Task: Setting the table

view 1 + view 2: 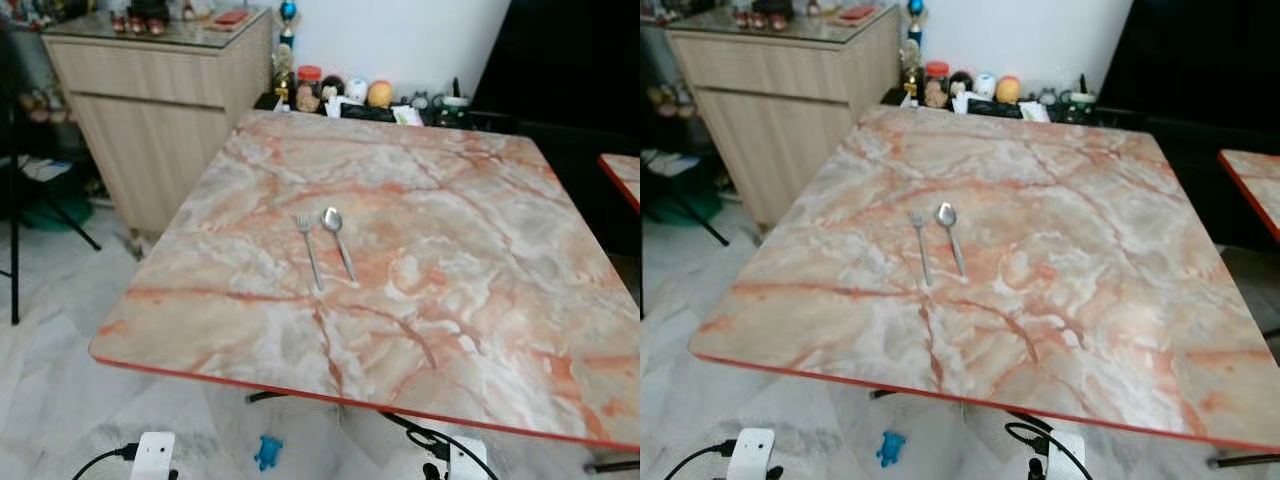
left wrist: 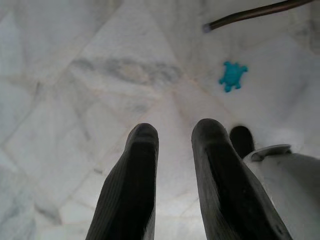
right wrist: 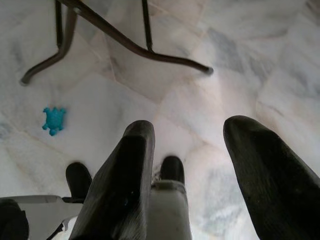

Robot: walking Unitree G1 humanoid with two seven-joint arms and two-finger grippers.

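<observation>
On the table (image 1: 480,300), left of centre, your fork (image 1: 309,250) and spoon (image 1: 338,240) lie side by side, handles pointing toward you. Left gripper (image 2: 175,145) hangs floorward, slightly parted, empty; right gripper (image 3: 192,150) wide, empty. Left arm is nearer.

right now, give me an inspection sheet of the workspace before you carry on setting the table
surface: marble-pattern table with a red edge, mostly bare.
job's things: fork and spoon lie side by side near the table's middle, apart, heads toward the far edge.
clutter: small blue toy on the floor under the near table edge; jars and figurines on a low surface beyond the far edge.
grippers: left end effector and right end effector both hang low over the floor, open, holding nothing.
cables: black cable on each gripper's white camera mount.
surroundings: wooden cabinet to the far left, white marble floor, second table's corner at right.
</observation>
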